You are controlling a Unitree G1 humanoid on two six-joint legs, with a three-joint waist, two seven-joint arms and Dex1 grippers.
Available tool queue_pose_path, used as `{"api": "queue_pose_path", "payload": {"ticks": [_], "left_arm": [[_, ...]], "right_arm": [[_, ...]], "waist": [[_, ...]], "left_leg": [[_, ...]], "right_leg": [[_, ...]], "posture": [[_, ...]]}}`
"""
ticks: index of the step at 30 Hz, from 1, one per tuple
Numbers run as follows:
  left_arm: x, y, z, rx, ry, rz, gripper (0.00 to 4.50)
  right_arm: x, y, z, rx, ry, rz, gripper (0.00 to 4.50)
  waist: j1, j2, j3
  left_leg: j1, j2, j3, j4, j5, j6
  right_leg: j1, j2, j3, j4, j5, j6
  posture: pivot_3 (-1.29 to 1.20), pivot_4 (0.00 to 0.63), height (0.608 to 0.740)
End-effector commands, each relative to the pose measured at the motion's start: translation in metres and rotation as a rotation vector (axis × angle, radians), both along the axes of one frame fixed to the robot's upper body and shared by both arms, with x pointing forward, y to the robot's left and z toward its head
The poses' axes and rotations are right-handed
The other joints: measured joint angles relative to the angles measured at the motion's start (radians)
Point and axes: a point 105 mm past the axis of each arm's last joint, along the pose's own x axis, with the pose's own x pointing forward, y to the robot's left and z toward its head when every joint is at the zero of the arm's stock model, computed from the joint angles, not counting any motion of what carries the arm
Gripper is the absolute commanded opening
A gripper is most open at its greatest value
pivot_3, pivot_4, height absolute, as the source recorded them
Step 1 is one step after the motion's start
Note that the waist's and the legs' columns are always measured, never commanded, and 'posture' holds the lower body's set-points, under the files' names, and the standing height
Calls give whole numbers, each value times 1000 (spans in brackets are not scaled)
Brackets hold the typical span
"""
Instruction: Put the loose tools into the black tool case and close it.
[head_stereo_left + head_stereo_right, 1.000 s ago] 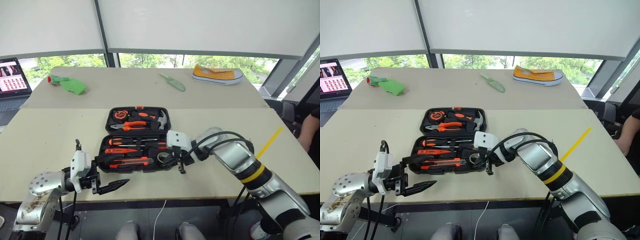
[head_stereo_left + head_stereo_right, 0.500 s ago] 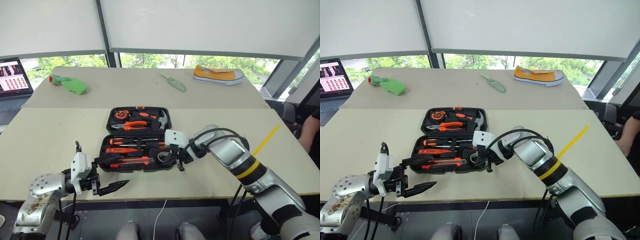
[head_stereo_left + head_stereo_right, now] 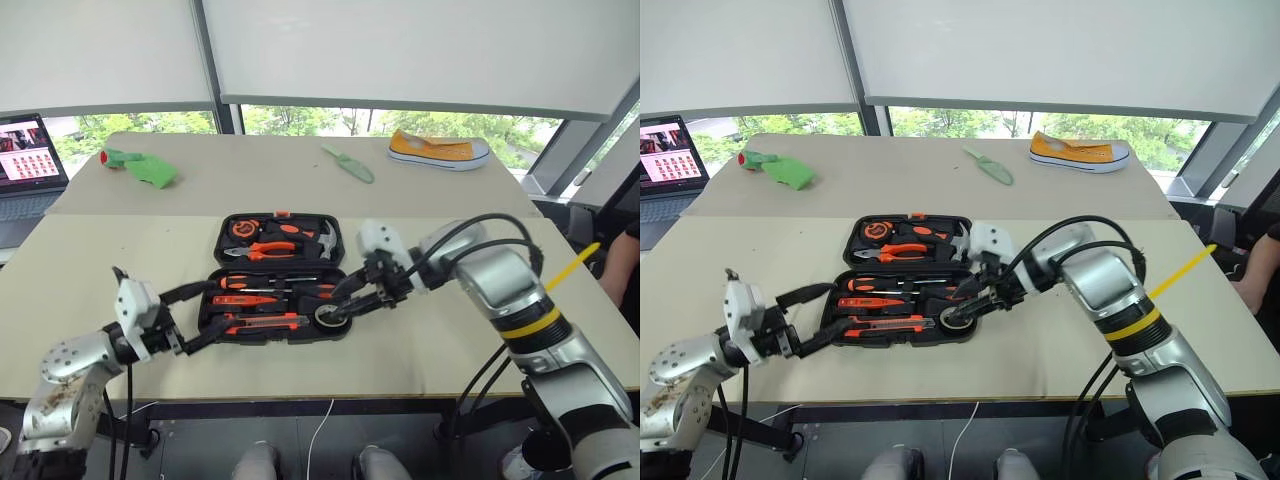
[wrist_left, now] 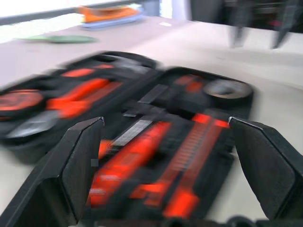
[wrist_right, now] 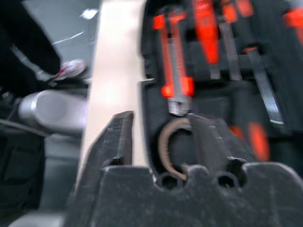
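Beige table (image 3: 100,250), open black tool case (image 3: 275,278), no legible writing

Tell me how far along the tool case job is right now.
Packing looks done: the orange-handled tools lie in the slots of the black tool case, and no loose ones show on the table. In hand: the open left gripper is at the case's near left corner, and the right gripper is over its right end. Left: the case lies open and needs closing.

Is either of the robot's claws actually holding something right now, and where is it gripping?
Nothing is held. The left gripper stands wide open before the black tool case; the right gripper hovers parted over it, empty.
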Motion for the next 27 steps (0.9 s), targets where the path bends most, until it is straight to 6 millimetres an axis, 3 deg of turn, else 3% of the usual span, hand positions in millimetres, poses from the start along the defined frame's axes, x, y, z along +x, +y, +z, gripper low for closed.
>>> {"api": "queue_pose_path", "payload": {"ticks": [1,3,6,9,13,17,22,27], "left_arm": [[26,37,8,10,-18,234,3081],[39,53,5,2,5,347,2329],[60,69,-1,-24,47,491,1232],[78,65,-10,-84,149,530,152],[92,35,-22,17,258,404,38],[95,16,-23,2,311,312,38],[96,-7,-16,10,304,180,38],[89,-26,-23,110,303,37,38]], "right_arm": [[25,-11,-9,33,-122,-122,612],[41,-11,-17,52,-190,-196,27],[67,-14,-31,49,-286,-313,0],[90,-20,-44,2,-318,-428,0],[98,-8,-55,-9,-302,-416,0],[96,5,-63,4,-254,-367,0],[95,7,-62,35,-238,-354,0],[83,0,-58,65,-212,-298,0]], "waist": [[0,0,0],[-2,0,0],[-8,-1,0],[-12,-1,1],[-8,-2,1],[-16,-2,1],[-13,-2,1],[-4,-2,1]], "left_leg": [[1,0,0,0,0,0],[0,0,0,0,0,0],[-1,0,0,0,0,0],[-1,-1,-1,0,1,-1],[-1,-1,-1,0,2,-2],[-2,-1,-1,-1,1,-2],[-2,-1,-1,-1,1,-2],[-2,-2,-1,-1,2,-2]], "right_leg": [[0,1,0,0,0,0],[0,1,0,0,0,0],[-1,1,1,1,0,1],[0,1,1,1,1,2],[1,1,0,1,2,3],[-1,1,1,1,2,3],[0,1,1,1,2,3],[0,0,0,1,2,3]], "posture": [[0,150,740],[0,150,740],[0,150,740],[0,150,740],[0,150,740],[0,150,740],[0,150,740],[0,150,740]]}}
